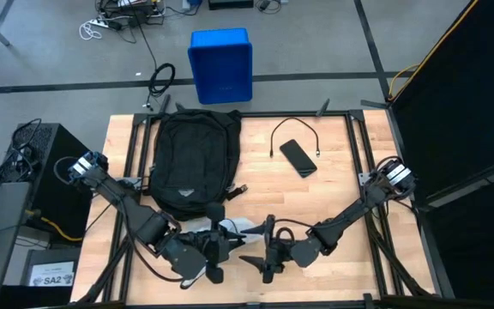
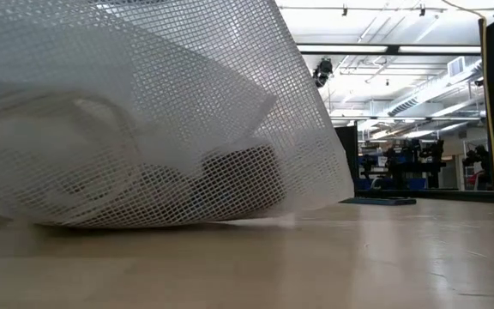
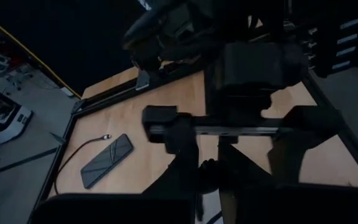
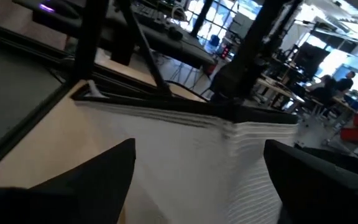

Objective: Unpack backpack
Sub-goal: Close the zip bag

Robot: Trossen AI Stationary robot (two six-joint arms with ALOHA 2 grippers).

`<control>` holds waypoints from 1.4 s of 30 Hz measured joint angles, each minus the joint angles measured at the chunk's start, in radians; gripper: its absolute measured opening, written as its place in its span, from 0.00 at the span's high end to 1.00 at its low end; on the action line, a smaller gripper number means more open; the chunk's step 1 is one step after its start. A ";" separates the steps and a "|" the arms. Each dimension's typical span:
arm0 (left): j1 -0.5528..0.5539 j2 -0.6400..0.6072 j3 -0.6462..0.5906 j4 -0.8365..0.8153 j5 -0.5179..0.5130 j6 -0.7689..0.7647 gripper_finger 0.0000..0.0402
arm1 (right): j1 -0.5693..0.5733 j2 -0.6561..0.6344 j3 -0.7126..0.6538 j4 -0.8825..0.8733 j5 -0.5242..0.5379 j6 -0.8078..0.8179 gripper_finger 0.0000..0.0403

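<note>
High view | backpack point(image 1: 193, 159) behind both fingers | left fingers point(image 1: 215, 257) clenched | right fingers point(image 1: 264, 249) released, empty

"SA2" on floor label point(image 1: 51, 277)

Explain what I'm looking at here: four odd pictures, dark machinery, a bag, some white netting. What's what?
Two dark robot arms work at a wooden table. One picture looks straight down, one sits level with the tabletop, and two ride on the arms' wrists. On the table lie a black backpack, a phone and a thin cable. Near the front edge, between the arms, is a white mesh pouch, which fills the tabletop-level picture. The left tool is shut at the pouch's end; whether it grips it, I cannot tell. The right tool is open beside the pouch, which fills its wrist picture.
</note>
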 joint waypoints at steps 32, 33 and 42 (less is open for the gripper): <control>-0.029 -0.005 0.000 -0.157 -0.022 -0.087 1.00 | 0.012 0.000 0.050 -0.126 0.170 -0.072 0.98; -0.029 -0.005 0.000 -0.160 -0.023 -0.091 1.00 | 0.012 0.000 0.050 -0.129 0.171 -0.072 0.99; -0.049 -0.007 0.000 -0.293 -0.025 -0.189 1.00 | 0.050 0.000 0.101 -0.134 0.290 -0.126 1.00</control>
